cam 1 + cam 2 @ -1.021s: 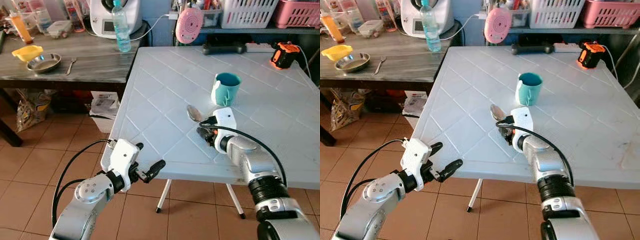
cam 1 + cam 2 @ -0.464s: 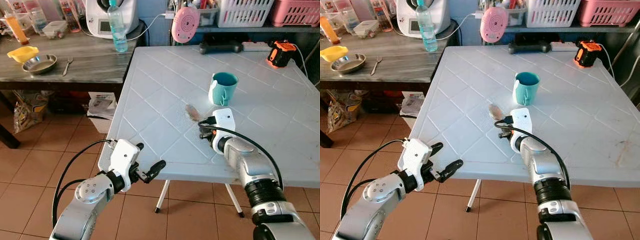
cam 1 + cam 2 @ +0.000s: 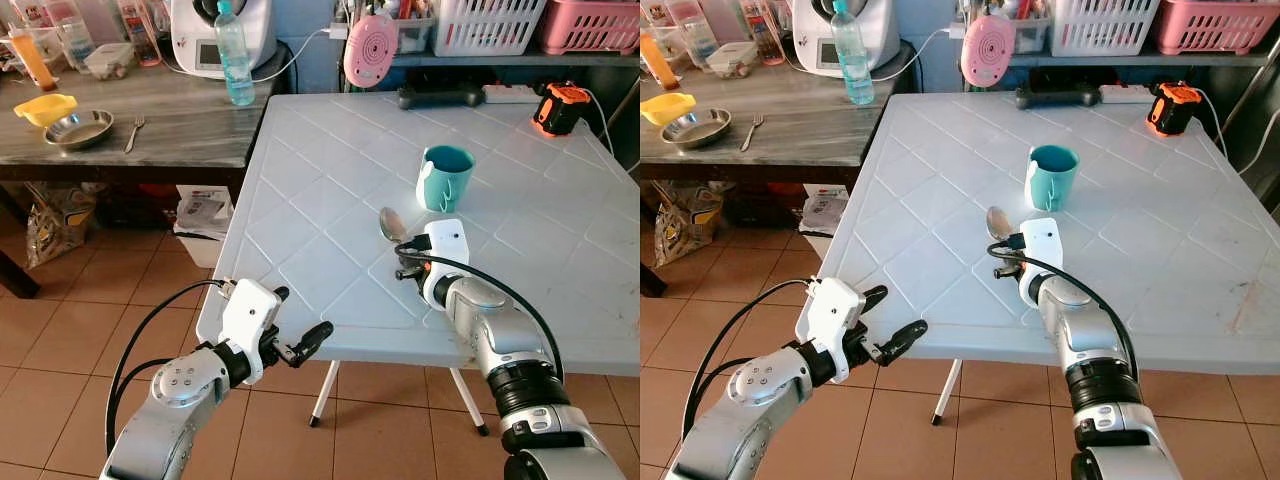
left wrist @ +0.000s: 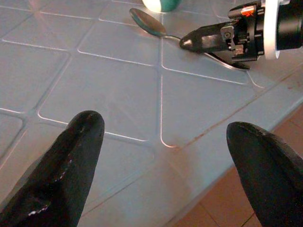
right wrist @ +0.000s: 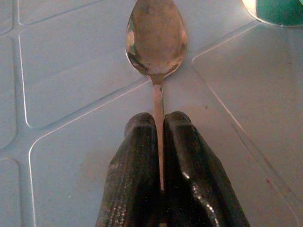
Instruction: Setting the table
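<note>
Left eye view takes in the white tabletop, moulded in a diamond grid, with a grey wooden side tabletop beyond its 10 o'clock corner and tiled floor beneath. On the side tabletop stand a white kitchen appliance, a water bottle, a steel bowl, a yellow dish and a fork. A pink round fan sits at the white tabletop's 12 o'clock edge, an orange tape measure near its 2 o'clock corner. A teal mug stands around the middle. Just at 7 o'clock from the mug lies the spoon, bowl pointing away from the robot, flat on the tabletop. The right end effector has its two black fingers closed tight on the spoon's thin handle, low on the tabletop surface. The left end effector hangs over the tabletop's 7 o'clock corner, just above the surface, its fingers spread wide apart and holding nothing
</note>
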Robot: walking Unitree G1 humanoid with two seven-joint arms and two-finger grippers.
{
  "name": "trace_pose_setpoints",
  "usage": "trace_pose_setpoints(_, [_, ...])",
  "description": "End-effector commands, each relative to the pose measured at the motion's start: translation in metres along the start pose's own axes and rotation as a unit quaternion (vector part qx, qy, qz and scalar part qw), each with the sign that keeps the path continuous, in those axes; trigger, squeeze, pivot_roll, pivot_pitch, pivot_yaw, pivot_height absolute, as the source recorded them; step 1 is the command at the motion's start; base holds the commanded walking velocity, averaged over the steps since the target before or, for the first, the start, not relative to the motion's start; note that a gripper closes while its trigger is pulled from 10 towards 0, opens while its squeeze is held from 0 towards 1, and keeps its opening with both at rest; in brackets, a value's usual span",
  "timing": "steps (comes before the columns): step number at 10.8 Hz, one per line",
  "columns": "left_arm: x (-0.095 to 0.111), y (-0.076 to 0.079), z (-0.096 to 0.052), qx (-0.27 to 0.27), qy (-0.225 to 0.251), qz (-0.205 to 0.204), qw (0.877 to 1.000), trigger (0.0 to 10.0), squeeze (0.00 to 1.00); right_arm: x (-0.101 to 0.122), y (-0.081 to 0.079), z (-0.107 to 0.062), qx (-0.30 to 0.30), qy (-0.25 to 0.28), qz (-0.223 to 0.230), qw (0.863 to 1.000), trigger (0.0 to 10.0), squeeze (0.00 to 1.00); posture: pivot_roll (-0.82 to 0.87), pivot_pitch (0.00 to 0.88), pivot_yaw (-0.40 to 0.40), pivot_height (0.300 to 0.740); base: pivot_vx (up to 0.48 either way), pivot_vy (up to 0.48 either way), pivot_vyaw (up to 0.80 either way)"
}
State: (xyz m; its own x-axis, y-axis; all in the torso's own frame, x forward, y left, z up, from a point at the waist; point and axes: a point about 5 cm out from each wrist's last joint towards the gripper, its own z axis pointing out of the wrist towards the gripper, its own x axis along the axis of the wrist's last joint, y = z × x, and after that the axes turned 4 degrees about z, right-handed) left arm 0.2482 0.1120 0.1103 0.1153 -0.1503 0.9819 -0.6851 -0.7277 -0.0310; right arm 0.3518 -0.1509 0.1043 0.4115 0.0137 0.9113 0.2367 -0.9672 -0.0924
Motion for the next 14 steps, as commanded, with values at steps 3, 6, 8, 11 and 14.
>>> trace_pose_setpoints(3, [0.0, 0.0, 0.0, -0.005, -0.003, 0.0, 1.0, 10.0, 0.0, -0.047, -0.006, 0.0, -0.016, -0.09, 0.035, 0.995, 0.0, 0.0, 0.04, 0.087, 0.064, 0.74, 0.0, 0.0, 0.0])
trace_pose_setpoints(6, [0.0, -0.001, 0.001, -0.006, -0.002, 0.001, 1.0, 10.0, 0.0, -0.032, -0.015, -0.001, -0.041, -0.052, 0.088, 0.994, 0.0, 0.0, 0.04, 0.08, 0.066, 0.74, 0.0, 0.0, 0.0])
trace_pose_setpoints(8, [0.001, -0.003, 0.001, 0.003, 0.004, 0.008, 1.0, 10.0, 0.0, -0.008, -0.022, -0.003, -0.036, 0.002, 0.11, 0.993, 0.0, 0.0, 0.04, 0.074, 0.065, 0.74, 0.0, 0.0, 0.0])
trace_pose_setpoints(11, [0.002, -0.005, 0.002, 0.012, 0.009, 0.009, 1.0, 10.0, 0.0, 0.02, -0.035, -0.009, -0.023, 0.045, 0.09, 0.995, 0.0, 0.0, 0.03, 0.069, 0.062, 0.74, 0.0, 0.0, 0.0])
trace_pose_setpoints(14, [0.003, -0.005, 0.003, 0.014, 0.012, 0.012, 1.0, 10.0, 0.0, 0.036, -0.039, -0.015, -0.019, 0.072, 0.068, 0.995, 0.0, 0.0, 0.03, 0.065, 0.063, 0.74, 0.0, 0.0, 0.0])
